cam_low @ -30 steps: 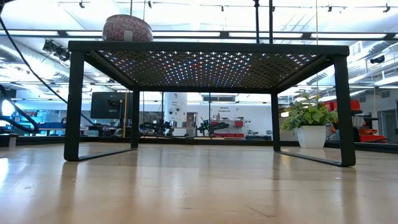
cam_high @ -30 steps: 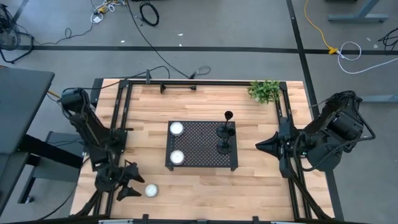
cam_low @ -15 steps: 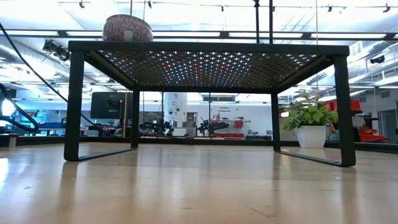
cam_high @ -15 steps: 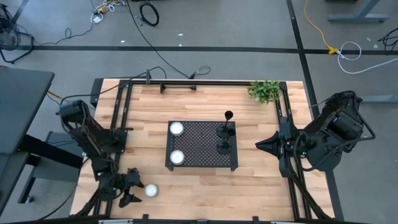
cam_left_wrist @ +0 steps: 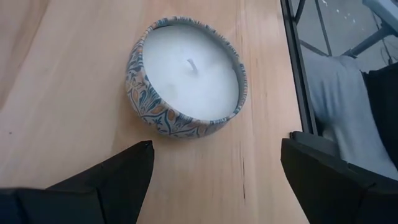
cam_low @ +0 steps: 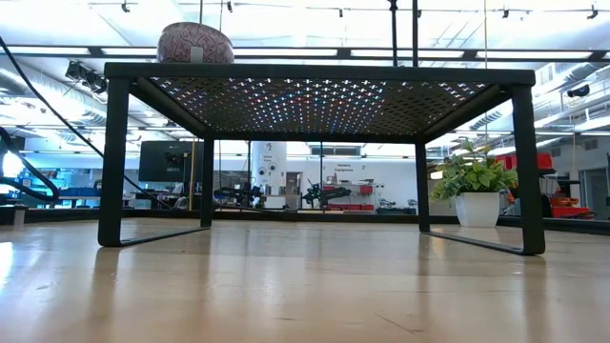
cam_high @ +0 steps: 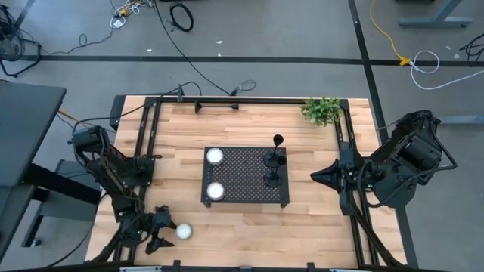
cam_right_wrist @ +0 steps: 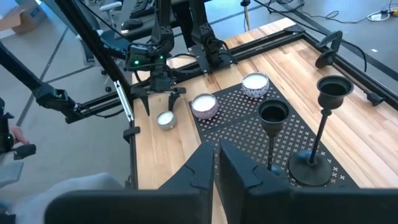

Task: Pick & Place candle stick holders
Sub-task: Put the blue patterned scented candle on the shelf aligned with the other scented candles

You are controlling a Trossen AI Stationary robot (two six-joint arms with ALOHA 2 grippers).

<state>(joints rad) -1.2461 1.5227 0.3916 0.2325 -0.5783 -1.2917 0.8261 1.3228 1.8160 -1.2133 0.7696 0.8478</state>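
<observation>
Looking down from the high view: light wood table [cam_high: 242, 136] with a black frame around it, grey floor with cables beyond, small potted plant [cam_high: 322, 110] at the far right corner. Black perforated tray [cam_high: 246, 177] stands mid-table on legs; low view looks under it into a bright lab room.

Candle stick holders [cam_high: 274, 165] are on the tray's right side, all upright, close together in a column; right wrist view shows two cups on thin stems clearly [cam_right_wrist: 298, 124]. Two tin candles [cam_high: 215, 173] sit on the tray's left side, one behind the other. A third tin candle [cam_high: 184, 231] is on bare wood near the front left corner, patterned wall, white wax, wick visible in left wrist view [cam_left_wrist: 185, 78].

Left gripper [cam_high: 155, 231] is low at the front left, just beside that loose candle, fingers [cam_left_wrist: 109, 180] wide apart, candle ahead of them, not touched.

Right gripper [cam_high: 321, 176] is off the tray's right side, pointing at the holders, well apart from them, fingers [cam_right_wrist: 202, 165] pressed together, holding nothing.
</observation>
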